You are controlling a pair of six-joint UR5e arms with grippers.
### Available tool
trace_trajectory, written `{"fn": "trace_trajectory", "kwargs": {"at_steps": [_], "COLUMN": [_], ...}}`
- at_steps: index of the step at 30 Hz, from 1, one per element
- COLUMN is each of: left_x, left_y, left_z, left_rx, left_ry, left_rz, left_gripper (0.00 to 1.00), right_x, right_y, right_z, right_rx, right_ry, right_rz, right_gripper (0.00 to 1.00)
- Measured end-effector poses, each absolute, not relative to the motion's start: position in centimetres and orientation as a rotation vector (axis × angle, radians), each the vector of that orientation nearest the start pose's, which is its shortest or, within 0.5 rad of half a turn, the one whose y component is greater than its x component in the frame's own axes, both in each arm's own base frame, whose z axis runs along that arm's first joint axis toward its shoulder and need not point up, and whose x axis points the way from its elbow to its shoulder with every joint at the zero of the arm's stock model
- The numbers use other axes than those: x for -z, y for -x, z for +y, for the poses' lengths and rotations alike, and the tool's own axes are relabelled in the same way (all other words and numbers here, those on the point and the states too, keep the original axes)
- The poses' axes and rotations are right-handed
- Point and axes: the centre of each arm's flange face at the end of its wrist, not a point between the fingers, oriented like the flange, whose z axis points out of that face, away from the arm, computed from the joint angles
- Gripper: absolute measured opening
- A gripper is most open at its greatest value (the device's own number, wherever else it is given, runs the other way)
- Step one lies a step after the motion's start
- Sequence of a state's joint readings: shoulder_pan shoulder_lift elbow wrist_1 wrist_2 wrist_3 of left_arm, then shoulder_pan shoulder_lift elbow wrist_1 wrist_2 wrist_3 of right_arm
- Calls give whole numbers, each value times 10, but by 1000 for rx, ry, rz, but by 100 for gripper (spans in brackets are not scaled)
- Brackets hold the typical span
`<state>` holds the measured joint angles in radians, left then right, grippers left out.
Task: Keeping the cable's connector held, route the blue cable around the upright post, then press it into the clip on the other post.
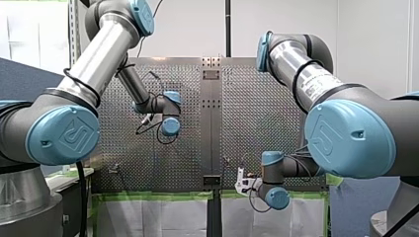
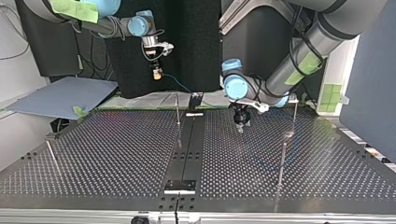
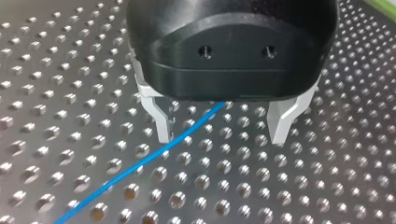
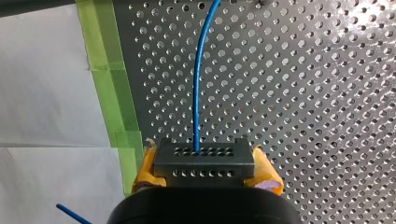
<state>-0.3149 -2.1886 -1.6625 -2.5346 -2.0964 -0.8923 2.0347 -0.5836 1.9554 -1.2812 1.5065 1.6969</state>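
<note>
The blue cable [image 4: 196, 93] runs from a grey connector block [image 4: 204, 161] out over the perforated table. My right gripper [image 4: 204, 175] is shut on that connector with its yellow pads [image 4: 266, 175]; in the top view it [image 2: 158, 73] hangs above the table's far edge, the cable [image 2: 176, 84] trailing down from it. My left gripper [image 3: 222, 135] hovers low over the table, open, and the cable [image 3: 140, 161] passes between its metal fingers [image 3: 161, 123], close to one of them. In the top view this gripper [image 2: 240, 125] stands right of the centre rail.
Thin upright posts stand on the table: one by the centre rail [image 2: 177, 112], two at the top view's right [image 2: 295, 116] [image 2: 282, 163], one at its left [image 2: 51, 156]. Green tape [image 4: 112, 93] marks the table's edge. A grey board [image 2: 60, 95] lies beyond the table.
</note>
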Motion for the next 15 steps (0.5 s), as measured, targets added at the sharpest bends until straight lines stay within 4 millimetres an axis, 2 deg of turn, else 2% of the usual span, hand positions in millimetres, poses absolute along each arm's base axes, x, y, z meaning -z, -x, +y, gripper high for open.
{"fn": "trace_trajectory", "kwargs": {"at_steps": [8,15], "left_x": [-124,-88], "left_y": [-558,-554], "left_z": [-275,-276], "left_rx": [-713,-707], "left_ry": [-465,-494], "left_rz": [1688,1733], "left_gripper": [100,100], "right_x": [96,96], "right_y": [-359,-359], "right_z": [-404,-404], "right_rx": [-1609,-1610], "right_ry": [-1636,-1636], "right_rz": [-1087,-1086], "right_gripper": [0,0]}}
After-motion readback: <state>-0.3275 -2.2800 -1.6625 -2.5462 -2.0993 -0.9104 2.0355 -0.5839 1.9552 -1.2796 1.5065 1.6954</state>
